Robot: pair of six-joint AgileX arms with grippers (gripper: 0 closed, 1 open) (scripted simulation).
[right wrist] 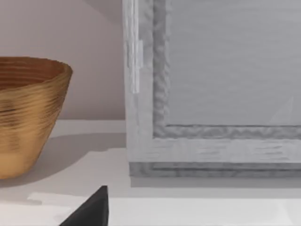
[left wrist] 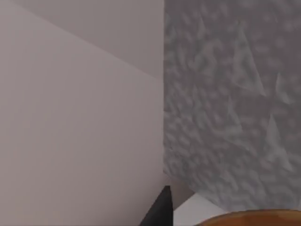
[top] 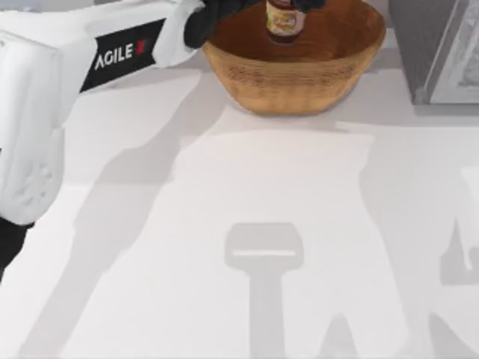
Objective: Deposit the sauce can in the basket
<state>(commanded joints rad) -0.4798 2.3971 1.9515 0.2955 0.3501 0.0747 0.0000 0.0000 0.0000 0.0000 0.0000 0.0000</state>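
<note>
The sauce can (top: pixel 285 21), maroon with an orange label, hangs upright over the inside of the golden wicker basket (top: pixel 296 78) at the table's far edge. My left arm reaches in from the left, and my left gripper (top: pixel 290 4) is shut on the can's upper part, largely cut off by the top view's edge. One dark fingertip (left wrist: pixel 161 212) and a sliver of basket rim (left wrist: pixel 254 217) show in the left wrist view. The basket's side (right wrist: pixel 26 117) is in the right wrist view, along with one dark fingertip (right wrist: pixel 94 209) of my parked, open right gripper.
A grey cabinet (top: pixel 438 48) stands at the far right, close beside the basket; its framed front (right wrist: pixel 211 94) is in the right wrist view and its textured side (left wrist: pixel 235 103) in the left wrist view. Arm shadows lie across the white tabletop (top: pixel 262 224).
</note>
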